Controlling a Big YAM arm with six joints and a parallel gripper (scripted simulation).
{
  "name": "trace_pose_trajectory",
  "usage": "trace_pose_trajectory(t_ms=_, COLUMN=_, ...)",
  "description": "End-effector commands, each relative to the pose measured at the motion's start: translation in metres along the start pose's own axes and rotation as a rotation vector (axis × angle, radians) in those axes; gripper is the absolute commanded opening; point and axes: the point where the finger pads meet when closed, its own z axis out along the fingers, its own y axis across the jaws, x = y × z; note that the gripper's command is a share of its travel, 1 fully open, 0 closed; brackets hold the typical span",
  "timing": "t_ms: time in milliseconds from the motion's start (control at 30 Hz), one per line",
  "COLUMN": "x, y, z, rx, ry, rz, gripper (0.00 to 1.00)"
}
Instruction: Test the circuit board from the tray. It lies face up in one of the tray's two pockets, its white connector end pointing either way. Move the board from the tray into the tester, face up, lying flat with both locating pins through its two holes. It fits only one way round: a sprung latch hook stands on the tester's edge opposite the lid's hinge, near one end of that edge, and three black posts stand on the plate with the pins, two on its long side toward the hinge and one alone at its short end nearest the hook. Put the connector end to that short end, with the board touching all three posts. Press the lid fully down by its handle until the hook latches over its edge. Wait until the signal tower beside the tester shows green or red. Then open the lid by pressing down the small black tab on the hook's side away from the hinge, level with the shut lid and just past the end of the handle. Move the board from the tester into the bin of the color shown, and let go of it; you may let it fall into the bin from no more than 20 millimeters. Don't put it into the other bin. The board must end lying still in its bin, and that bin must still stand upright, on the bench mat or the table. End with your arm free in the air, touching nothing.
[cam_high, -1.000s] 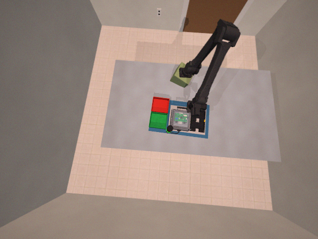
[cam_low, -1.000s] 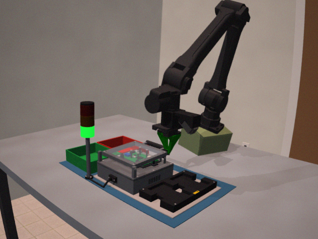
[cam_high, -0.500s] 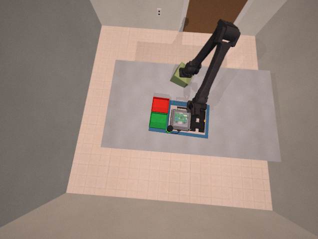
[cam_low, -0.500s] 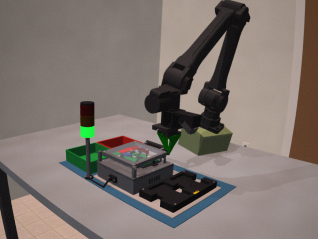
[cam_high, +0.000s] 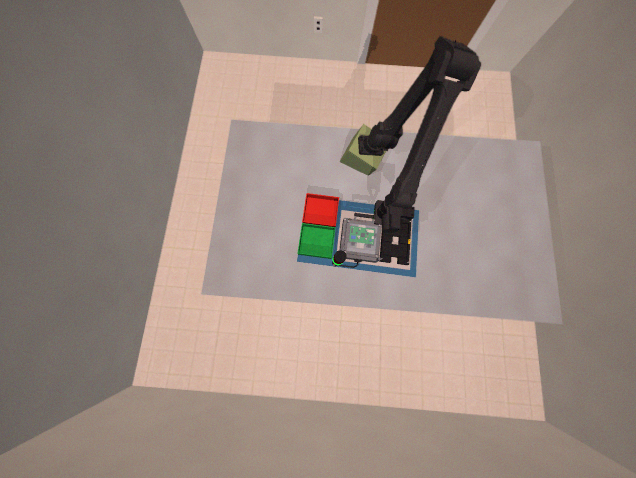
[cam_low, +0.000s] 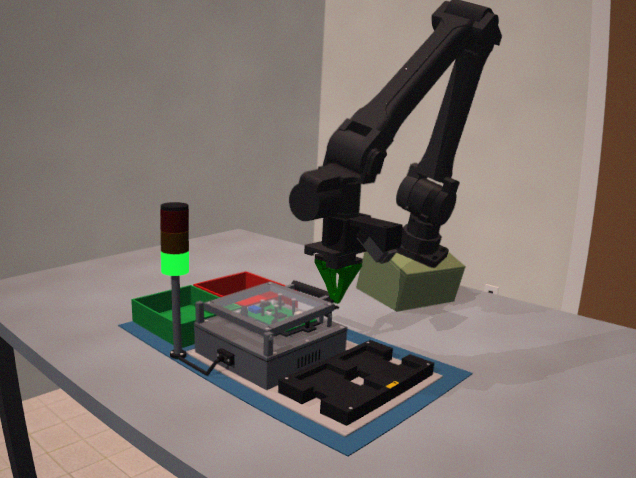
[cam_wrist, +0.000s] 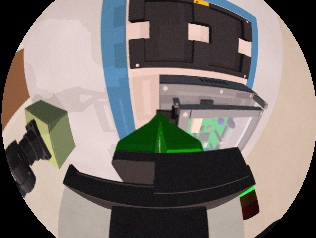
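The green circuit board (cam_high: 362, 236) lies face up in the grey tester (cam_low: 269, 344) under its clear lid (cam_low: 272, 305); it also shows in the wrist view (cam_wrist: 209, 127). The lid looks slightly raised along its edge toward the tray. The signal tower (cam_low: 174, 262) beside the tester glows green. My gripper (cam_low: 336, 298), with green fingers, is shut and empty. It points down, with its tips just above the lid's far corner on the tray side, and its tips (cam_wrist: 159, 117) also show in the wrist view. I cannot tell whether they touch the lid.
The green bin (cam_low: 159, 308) and red bin (cam_low: 236, 281) stand side by side to the left of the tester. The empty black tray (cam_low: 357, 380) lies on the blue mat to the right of it. The olive arm base block (cam_low: 411, 280) stands behind.
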Motion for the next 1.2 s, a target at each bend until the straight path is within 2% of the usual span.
trace_pose_trajectory(t_ms=0, x=-0.003, y=-0.024, z=-0.043, rx=0.062, ry=-0.008, rz=-0.015, gripper=0.00)
trace_pose_trajectory(t_ms=67, x=-0.003, y=-0.024, z=-0.059, rx=0.063, ry=-0.007, rz=-0.016, gripper=0.00)
trace_pose_trajectory(t_ms=133, x=-0.003, y=-0.024, z=-0.059, rx=0.063, ry=-0.007, rz=-0.016, gripper=0.00)
trace_pose_trajectory(t_ms=233, x=-0.003, y=-0.024, z=-0.077, rx=0.065, ry=-0.006, rz=-0.016, gripper=0.00)
trace_pose_trajectory(t_ms=300, x=-0.003, y=-0.023, z=-0.082, rx=0.065, ry=-0.006, rz=-0.016, gripper=0.00)
trace_pose_trajectory(t_ms=333, x=0.000, y=-0.022, z=-0.074, rx=0.038, ry=-0.005, rz=-0.010, gripper=0.00)
trace_pose_trajectory(t_ms=400, x=-0.004, y=-0.021, z=-0.072, rx=0.032, ry=-0.005, rz=-0.021, gripper=0.00)
trace_pose_trajectory(t_ms=467, x=-0.005, y=-0.021, z=-0.072, rx=0.031, ry=-0.005, rz=-0.022, gripper=0.00)
trace_pose_trajectory(t_ms=567, x=-0.007, y=-0.022, z=-0.079, rx=0.051, ry=-0.006, rz=-0.027, gripper=0.00)
trace_pose_trajectory(t_ms=933, x=-0.007, y=-0.022, z=-0.079, rx=0.051, ry=-0.006, rz=-0.024, gripper=0.00)
trace_pose_trajectory(t_ms=967, x=-0.007, y=-0.022, z=-0.079, rx=0.051, ry=-0.006, rz=-0.024, gripper=0.26)
trace_pose_trajectory(t_ms=1167, x=-0.007, y=-0.022, z=-0.079, rx=0.051, ry=-0.006, rz=-0.024, gripper=0.26)
